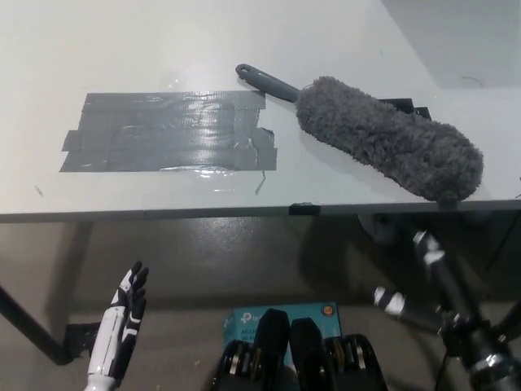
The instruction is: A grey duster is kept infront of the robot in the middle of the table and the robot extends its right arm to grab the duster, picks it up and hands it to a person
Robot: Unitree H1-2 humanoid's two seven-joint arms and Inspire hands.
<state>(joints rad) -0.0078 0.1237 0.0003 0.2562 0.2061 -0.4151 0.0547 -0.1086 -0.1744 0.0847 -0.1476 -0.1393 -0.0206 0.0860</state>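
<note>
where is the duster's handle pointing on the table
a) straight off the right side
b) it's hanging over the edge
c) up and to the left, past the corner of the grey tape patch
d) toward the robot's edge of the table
c: the duster lies diagonally, its fluffy head at the right near the table edge, its handle running up-left to the grey tape patch corner.

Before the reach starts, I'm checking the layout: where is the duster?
In the head view, the grey duster lies on the table's right side, head near the front edge, beside the grey tape patch.
</note>
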